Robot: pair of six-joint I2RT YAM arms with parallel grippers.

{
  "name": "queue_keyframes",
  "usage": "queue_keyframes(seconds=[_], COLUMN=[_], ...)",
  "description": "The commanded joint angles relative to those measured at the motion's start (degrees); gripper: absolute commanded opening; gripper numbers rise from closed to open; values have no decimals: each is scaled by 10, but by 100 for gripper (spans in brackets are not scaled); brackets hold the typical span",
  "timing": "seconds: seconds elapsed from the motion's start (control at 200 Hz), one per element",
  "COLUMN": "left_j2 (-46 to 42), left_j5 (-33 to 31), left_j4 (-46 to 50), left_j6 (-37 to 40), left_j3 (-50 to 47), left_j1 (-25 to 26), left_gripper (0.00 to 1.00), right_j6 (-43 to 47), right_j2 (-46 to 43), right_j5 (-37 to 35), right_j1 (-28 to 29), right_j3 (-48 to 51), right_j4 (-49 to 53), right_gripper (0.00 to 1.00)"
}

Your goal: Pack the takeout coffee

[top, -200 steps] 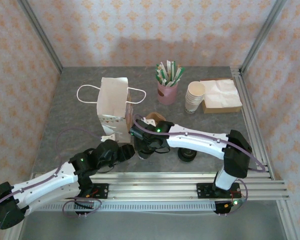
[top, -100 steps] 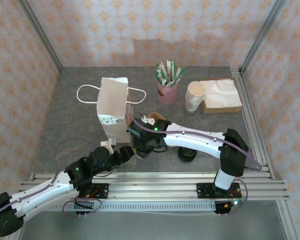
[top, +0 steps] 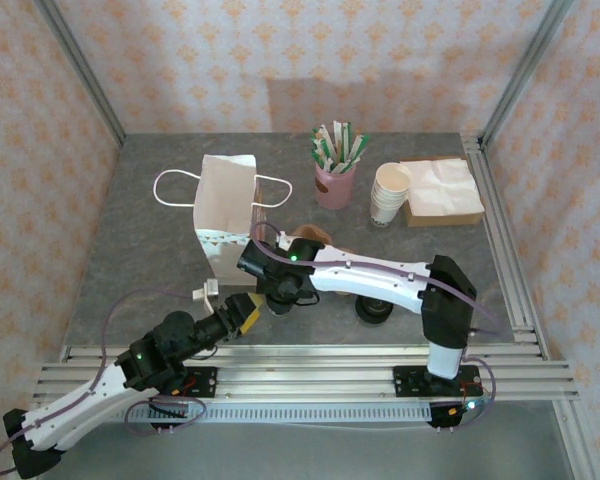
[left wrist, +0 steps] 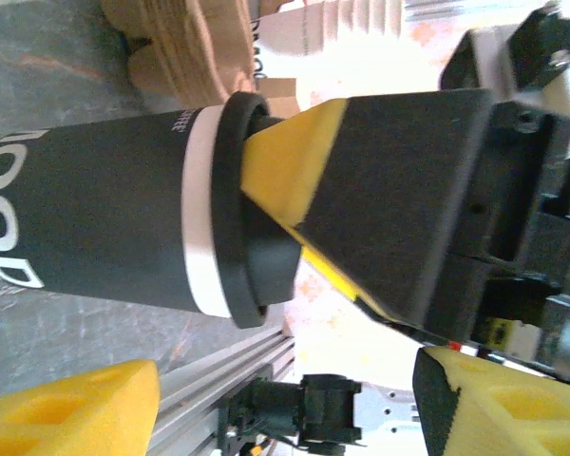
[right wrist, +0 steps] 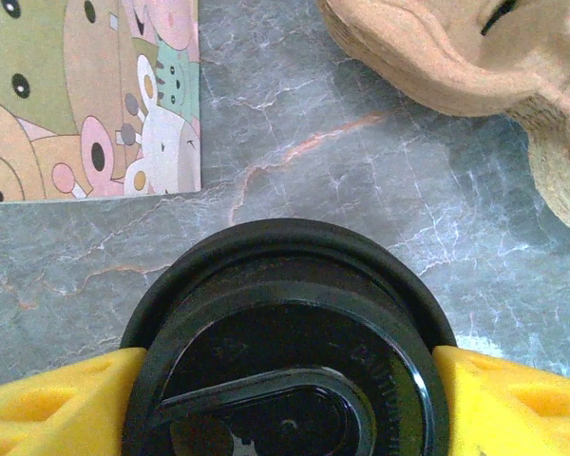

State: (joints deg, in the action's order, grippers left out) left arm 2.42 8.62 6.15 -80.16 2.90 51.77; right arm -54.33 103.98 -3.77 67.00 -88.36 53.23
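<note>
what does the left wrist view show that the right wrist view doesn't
Left wrist adds: the side wall of the small dark takeout coffee cup with white lettering, the aluminium rails, and the left gripper, jaws apart with nothing between. Right wrist adds: the top face of the round black domed lid and the cartoon-animal print on the paper bag. Shared: the lid, the brown moulded-pulp cup carrier, the grey marble tabletop, and the right gripper, yellow jaws closed on the lid.

White arm links (top: 375,280) carry black joints (top: 450,290), lilac cables (top: 160,291), green lights (top: 293,257) and yellow finger pads (right wrist: 47,399).
</note>
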Motion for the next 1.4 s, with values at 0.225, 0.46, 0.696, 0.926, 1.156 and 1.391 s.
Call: queue_keyframes(seconds=[0.225, 0.46, 0.696, 0.926, 1.156, 1.391], left_j2=[58, 169, 197, 193, 205, 234], left_j5=[-15, -5, -26, -37, -34, -48], left_j4=[50, -21, -54, -64, -62, -56], left_j6=[16, 30, 24, 28, 31, 40], left_j3=[12, 40, 46, 55, 59, 61], left_j1=[6, 7, 11, 14, 16, 18], left_gripper=[74, 74, 74, 74, 74, 74], right_j6=[-66, -108, -139, -154, -160, -162], right_j2=[43, 42, 46, 55, 57, 57], right_j5=[-10, 10, 21, 28, 24, 21], right_j1=[8, 8, 8, 8, 8, 7], right_j3=[-49, -53, -52, -53, -57, -65], right_j4=[60, 46, 43, 42, 43, 50], right_gripper=[75, 75, 75, 75, 75, 75])
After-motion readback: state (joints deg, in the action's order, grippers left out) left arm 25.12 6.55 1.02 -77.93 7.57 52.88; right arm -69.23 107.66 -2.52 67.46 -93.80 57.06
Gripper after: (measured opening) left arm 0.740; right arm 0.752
